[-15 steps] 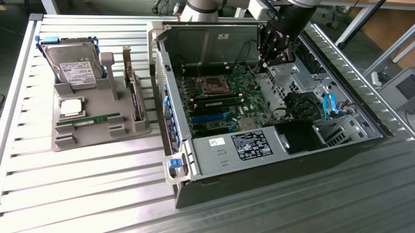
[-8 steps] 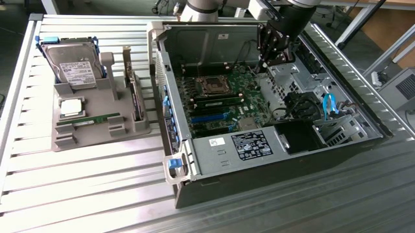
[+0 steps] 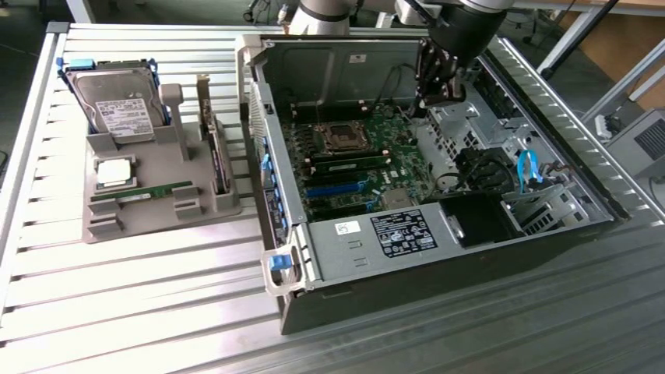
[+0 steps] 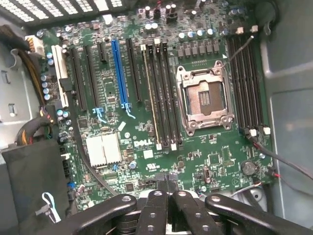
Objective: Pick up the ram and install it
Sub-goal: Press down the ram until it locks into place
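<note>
The ram [image 3: 142, 192] is a thin green stick lying flat in the grey holder [image 3: 156, 214] on the table at the exterior view's left. My gripper [image 3: 438, 100] hangs over the far side of the open computer case [image 3: 437, 179], well away from the ram. In the wrist view the gripper [image 4: 167, 182] is shut, its black fingertips pressed together with nothing between them. Below it lies the green motherboard [image 4: 127, 142] with an open CPU socket [image 4: 204, 98] and long black memory slots [image 4: 164, 93] on both sides. A thin stick [image 4: 150, 93] stands edge-on in one slot.
On the holder also rest a hard drive [image 3: 117, 101], a square silver CPU chip [image 3: 114, 173] and an upright dark expansion card [image 3: 213, 148]. Inside the case are a labelled power supply [image 3: 400, 232], black cable bundles [image 3: 473, 167] and blue cables [image 3: 525, 167]. The table is slatted metal.
</note>
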`<state>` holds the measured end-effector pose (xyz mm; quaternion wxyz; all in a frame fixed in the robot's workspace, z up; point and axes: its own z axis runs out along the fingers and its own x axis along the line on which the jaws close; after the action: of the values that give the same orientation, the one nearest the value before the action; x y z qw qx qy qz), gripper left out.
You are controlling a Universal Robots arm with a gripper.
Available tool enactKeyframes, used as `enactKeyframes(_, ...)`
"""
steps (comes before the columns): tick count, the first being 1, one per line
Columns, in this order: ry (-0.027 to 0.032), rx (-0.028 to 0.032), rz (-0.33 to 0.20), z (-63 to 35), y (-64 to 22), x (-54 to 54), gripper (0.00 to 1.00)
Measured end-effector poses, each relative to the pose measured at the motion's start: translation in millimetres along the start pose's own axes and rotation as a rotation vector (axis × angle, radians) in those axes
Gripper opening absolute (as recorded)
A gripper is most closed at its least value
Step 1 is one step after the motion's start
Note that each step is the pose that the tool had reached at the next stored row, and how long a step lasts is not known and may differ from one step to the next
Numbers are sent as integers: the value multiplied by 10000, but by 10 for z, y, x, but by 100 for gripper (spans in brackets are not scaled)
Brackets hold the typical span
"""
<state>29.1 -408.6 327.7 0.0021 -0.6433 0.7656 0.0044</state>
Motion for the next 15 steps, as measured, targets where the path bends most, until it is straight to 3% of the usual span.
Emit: enactKeyframes(15,31,35,3178,13,0,0,9)
